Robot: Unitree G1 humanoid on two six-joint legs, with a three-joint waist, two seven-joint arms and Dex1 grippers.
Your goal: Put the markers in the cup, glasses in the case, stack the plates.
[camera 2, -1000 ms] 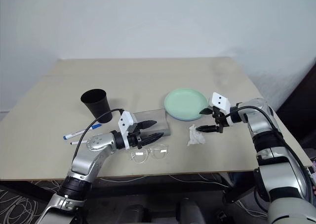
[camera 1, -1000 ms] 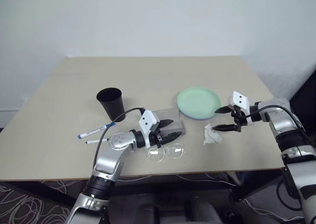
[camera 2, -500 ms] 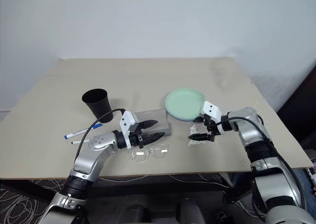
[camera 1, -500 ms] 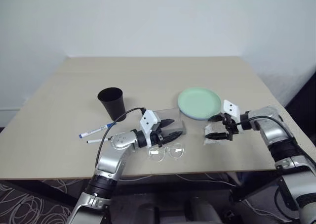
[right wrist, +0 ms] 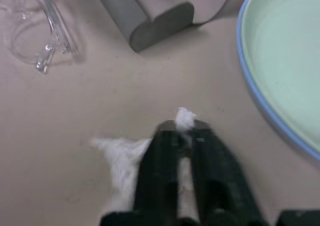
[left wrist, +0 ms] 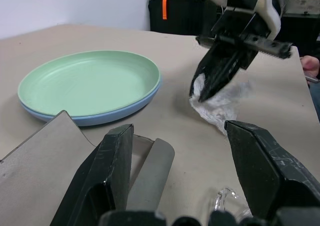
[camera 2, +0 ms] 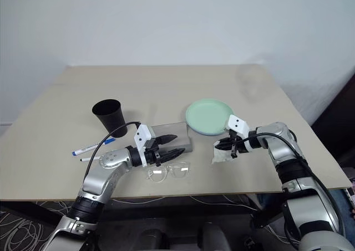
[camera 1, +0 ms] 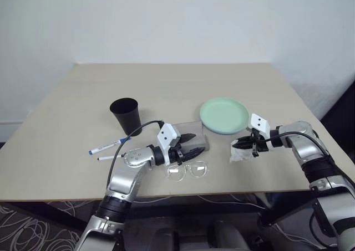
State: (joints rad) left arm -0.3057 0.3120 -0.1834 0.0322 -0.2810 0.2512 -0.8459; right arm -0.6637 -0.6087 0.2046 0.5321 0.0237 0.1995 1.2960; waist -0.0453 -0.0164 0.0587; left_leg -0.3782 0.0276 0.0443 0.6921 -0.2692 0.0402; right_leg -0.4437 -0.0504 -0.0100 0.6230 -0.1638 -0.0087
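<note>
My right gripper (camera 1: 238, 145) is shut on a crumpled white tissue (camera 1: 239, 153) lying on the table right of the case; its closed fingers (right wrist: 165, 161) pinch the paper. The grey case (camera 1: 193, 134) lies at mid-table, and my left gripper (camera 1: 198, 142) stands open at its front right corner. The clear glasses (camera 1: 187, 170) lie just in front of that gripper. A black cup (camera 1: 125, 113) stands upright to the left. Two white markers (camera 1: 105, 147) lie near the cup, apart from both grippers. The mint green plate (camera 1: 223, 114) rests on the light blue plate (left wrist: 107, 117).
The beige table (camera 1: 166, 85) runs back to a white wall. Its front edge (camera 1: 66, 195) lies close in front of the glasses. Cables hang under the table on the patterned floor (camera 1: 22, 229).
My right gripper came down and left from above the tissue, then shut on it. The left arm, the case and the glasses stayed where they were.
</note>
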